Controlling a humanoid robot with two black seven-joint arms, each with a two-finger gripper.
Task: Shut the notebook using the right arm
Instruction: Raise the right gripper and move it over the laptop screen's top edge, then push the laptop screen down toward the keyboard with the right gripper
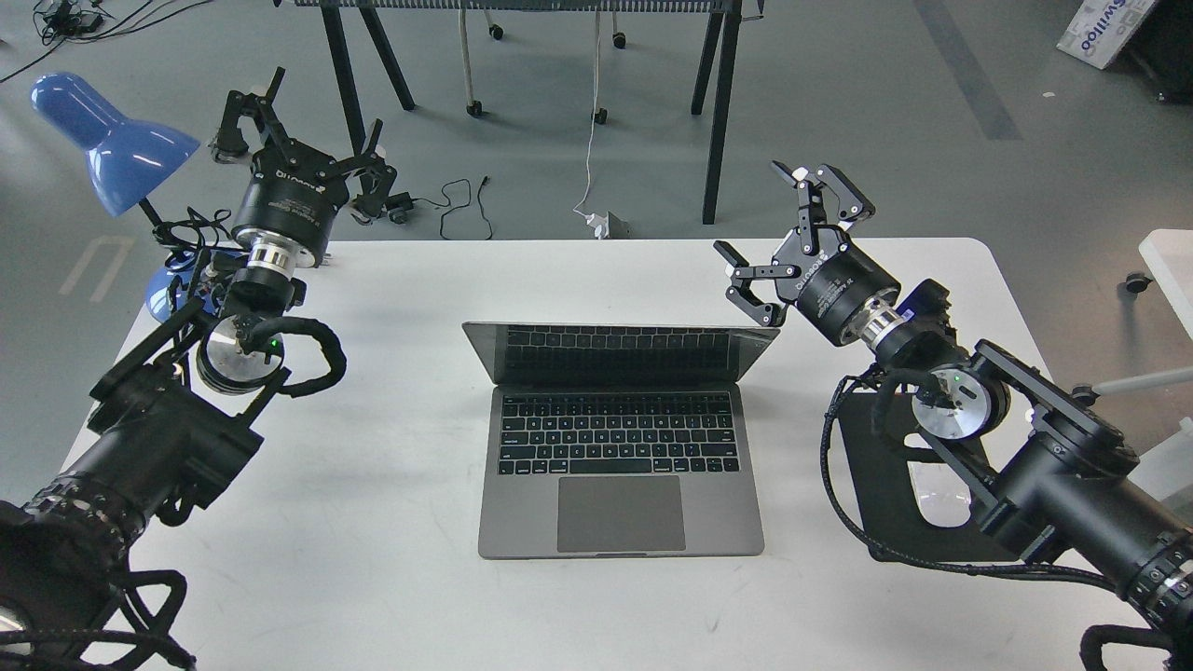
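The notebook (522, 508) lies in the middle of the white table (373, 578), space-grey with a black keyboard and a large trackpad. Its lid (620, 354) is tilted well forward over the keyboard, and the dark screen mirrors the keys. My right gripper (778, 244) is open, right above and behind the lid's top right corner. Its lower finger (757, 306) is next to that corner; I cannot tell if it touches. My left gripper (300, 130) is open and empty, held up at the table's far left, away from the notebook.
A blue desk lamp (102, 130) stands at the far left corner. A flat black mouse pad (881, 485) with a white mouse (937, 499) lies under my right arm. Black table legs (719, 112) and cables stand on the floor behind the table.
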